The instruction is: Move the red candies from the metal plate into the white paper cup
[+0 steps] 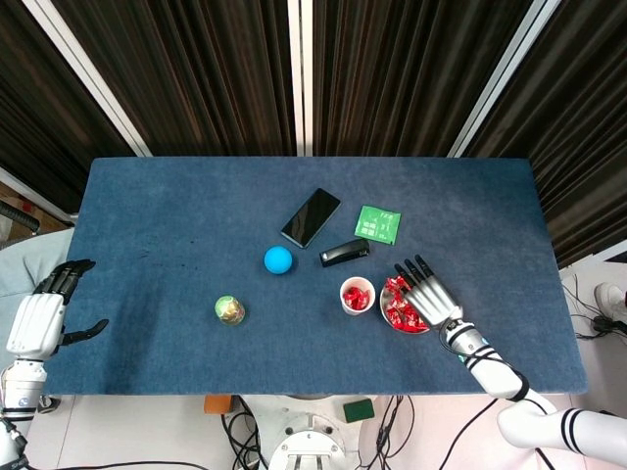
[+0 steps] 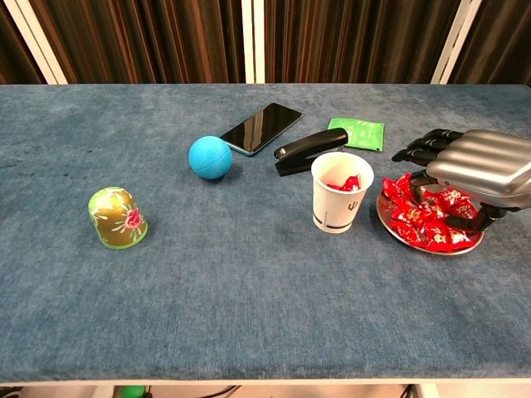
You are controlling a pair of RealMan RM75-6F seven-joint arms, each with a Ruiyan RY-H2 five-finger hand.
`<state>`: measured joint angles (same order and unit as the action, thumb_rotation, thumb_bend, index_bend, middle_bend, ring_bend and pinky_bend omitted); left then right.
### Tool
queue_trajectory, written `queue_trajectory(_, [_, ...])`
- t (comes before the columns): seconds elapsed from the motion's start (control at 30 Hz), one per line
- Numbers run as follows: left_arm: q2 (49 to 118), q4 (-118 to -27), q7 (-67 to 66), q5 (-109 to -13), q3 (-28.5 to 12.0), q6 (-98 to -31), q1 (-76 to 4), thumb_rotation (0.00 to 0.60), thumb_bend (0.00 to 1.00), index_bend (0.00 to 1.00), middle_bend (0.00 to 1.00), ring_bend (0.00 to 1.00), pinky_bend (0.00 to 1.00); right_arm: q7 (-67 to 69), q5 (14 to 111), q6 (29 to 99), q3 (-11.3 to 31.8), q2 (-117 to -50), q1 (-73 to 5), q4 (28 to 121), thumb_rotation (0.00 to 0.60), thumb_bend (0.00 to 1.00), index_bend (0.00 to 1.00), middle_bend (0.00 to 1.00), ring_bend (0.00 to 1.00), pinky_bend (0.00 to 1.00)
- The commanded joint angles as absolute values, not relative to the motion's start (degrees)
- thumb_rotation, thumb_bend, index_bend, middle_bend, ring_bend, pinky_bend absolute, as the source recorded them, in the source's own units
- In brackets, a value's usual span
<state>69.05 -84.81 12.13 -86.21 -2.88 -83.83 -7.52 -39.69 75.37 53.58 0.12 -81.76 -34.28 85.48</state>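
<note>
A metal plate point(image 2: 388, 221) point(image 1: 384, 312) heaped with red candies point(image 2: 419, 224) point(image 1: 400, 305) sits at the right front of the blue table. Just left of it stands the white paper cup point(image 2: 340, 192) point(image 1: 357, 295), with red candies showing inside. My right hand point(image 2: 477, 162) point(image 1: 428, 292) hovers low over the plate, palm down, fingers spread toward the cup, holding nothing that I can see. My left hand point(image 1: 39, 318) hangs off the table's left edge, fingers apart, with nothing in it.
A black stapler point(image 2: 310, 150), a green packet point(image 2: 358, 133) and a black phone point(image 2: 260, 128) lie behind the cup. A blue ball point(image 2: 210, 157) sits at mid-table, and a green and gold dome-shaped object point(image 2: 117, 217) stands at the front left.
</note>
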Motion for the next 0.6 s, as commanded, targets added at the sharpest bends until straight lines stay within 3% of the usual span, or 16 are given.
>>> queue_trajectory(0.03, [69.02, -84.76, 12.19, -86.17, -2.90, -83.87, -7.49, 0.600, 0.12, 0.16, 0.14, 0.10, 0.24, -40.02, 75.08, 53.32, 0.04, -81.95, -34.44, 85.42, 0.600, 0.35, 0.38, 0.01, 0.00, 0.00])
queue_trajectory(0.37, [68.89, -84.84, 12.10, -86.26, -2.90, -83.78, -7.56, 0.600, 0.12, 0.16, 0.14, 0.10, 0.24, -40.97, 73.98, 53.29, -0.48, -82.15, -34.49, 85.14, 0.600, 0.35, 0.38, 0.01, 0.00, 0.00])
queue_trajectory(0.6, [68.87, -85.02, 11.85, -86.18, -2.97, -83.62, -7.69, 0.600, 0.12, 0.16, 0.14, 0.10, 0.24, -40.91, 73.71, 53.59, -0.57, -81.97, -34.55, 85.03, 0.600, 0.36, 0.46, 0.01, 0.00, 0.00])
